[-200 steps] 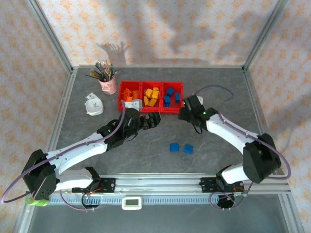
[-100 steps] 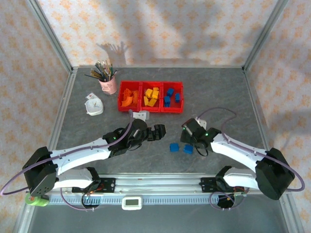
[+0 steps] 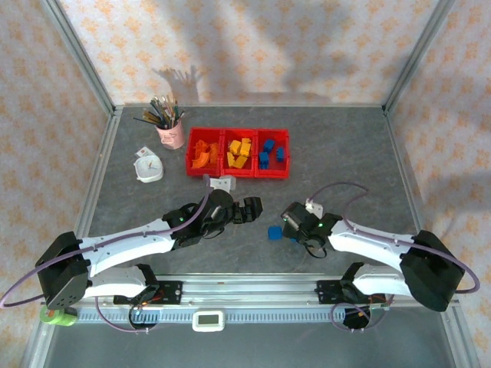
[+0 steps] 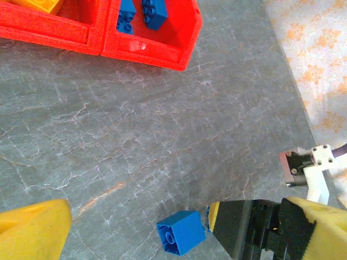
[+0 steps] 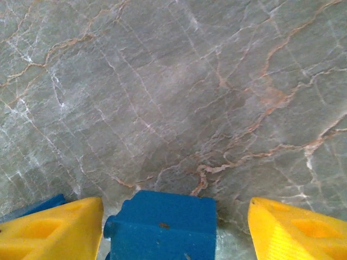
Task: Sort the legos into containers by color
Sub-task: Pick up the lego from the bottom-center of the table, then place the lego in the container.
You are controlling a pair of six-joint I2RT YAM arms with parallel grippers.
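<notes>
The three joined red containers (image 3: pixel 222 142) stand at the back. They hold orange legos (image 3: pixel 201 153), yellow legos (image 3: pixel 240 152) and blue legos (image 3: pixel 270 152), from left to right. Two blue legos lie on the table in front. One blue lego (image 5: pixel 162 225) sits between the spread yellow fingers of my right gripper (image 5: pixel 173 216), which is open and low over it. The other blue lego (image 3: pixel 274 232) (image 4: pixel 181 232) lies just left of that gripper (image 3: pixel 290 222). My left gripper (image 3: pixel 249 208) (image 4: pixel 173 208) hangs open and holds nothing, a little left of both bricks.
A pink cup of brushes (image 3: pixel 170 130) and a small white clock (image 3: pixel 148 165) stand back left. A small grey-white piece (image 3: pixel 222 182) of my left wrist shows in front of the bins. Metal frame rails border the grey table (image 3: pixel 345 146).
My right gripper came from the bins down toward me onto the two loose blue legos, covering the right one. My left arm drew back from the bins, then stayed still.
</notes>
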